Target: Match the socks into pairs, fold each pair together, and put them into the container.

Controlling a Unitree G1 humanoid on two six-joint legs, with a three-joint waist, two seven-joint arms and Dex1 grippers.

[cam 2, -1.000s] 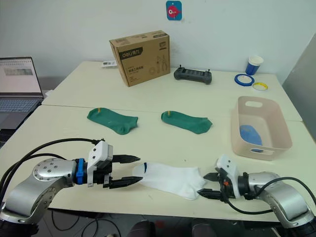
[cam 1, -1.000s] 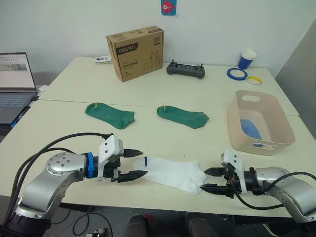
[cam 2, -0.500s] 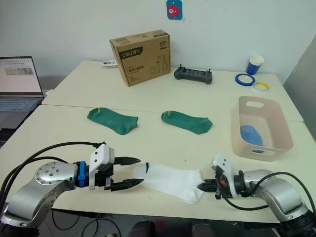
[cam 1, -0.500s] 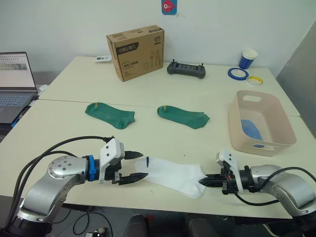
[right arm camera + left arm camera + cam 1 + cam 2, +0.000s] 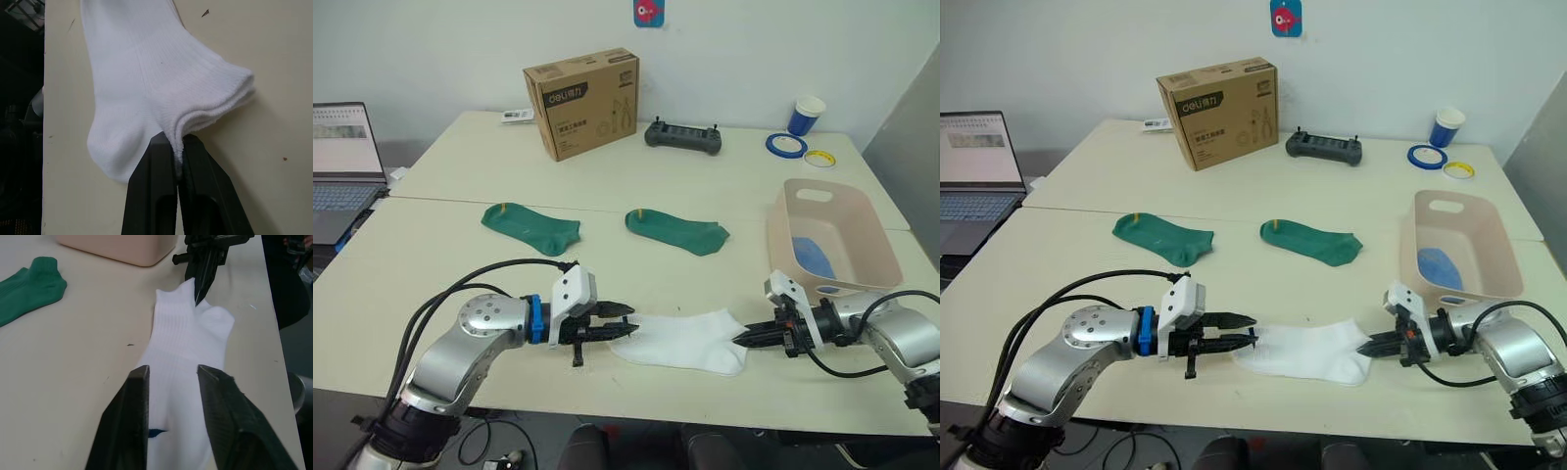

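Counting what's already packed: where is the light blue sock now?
The light blue sock lies inside the container, on the table's right side, beyond the right gripper.

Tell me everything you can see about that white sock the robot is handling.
The white sock is a short ankle sock of soft ribbed knit with a small dark blue mark near one end. It lies flat near the table's front edge. The right gripper is shut on the edge of one end, lifting a small fold. The left gripper is closing, one finger at each side of the other end.

Pale wall [image 5: 460, 39], cream tables [image 5: 724, 181], open laptop [image 5: 342, 162] on the left
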